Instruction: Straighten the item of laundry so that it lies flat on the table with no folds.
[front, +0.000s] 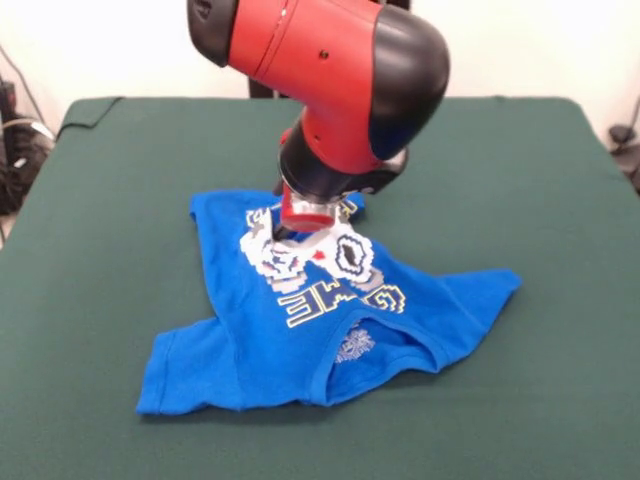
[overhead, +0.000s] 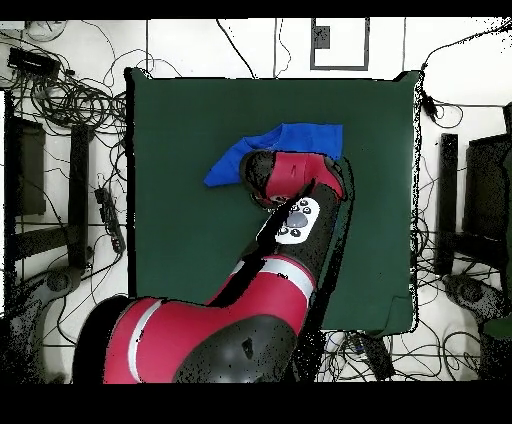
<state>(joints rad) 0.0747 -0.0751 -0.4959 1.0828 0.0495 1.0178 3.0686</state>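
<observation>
Shirt: small bright blue printed T-shirt (front: 300, 320), rumpled mid-counter (front: 100, 200).
Fingers (front: 290, 228): on print; state unclear.
Risk: dragging bunches fabric.

Shirt (front: 300, 330) mid-table (front: 100, 250), hand (front: 300, 222) on its print.

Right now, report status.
Claw down on the shirt, grip hidden by arm. Shirt rumpled, hem bunched, not flat. Table around it unobstructed.

Front view: low oblique, close across the table (front: 90, 300), facing the arm (front: 330, 80). Overhead view: high, straight down, whole table plus floor cables (overhead: 70, 100). Both share the table
</observation>
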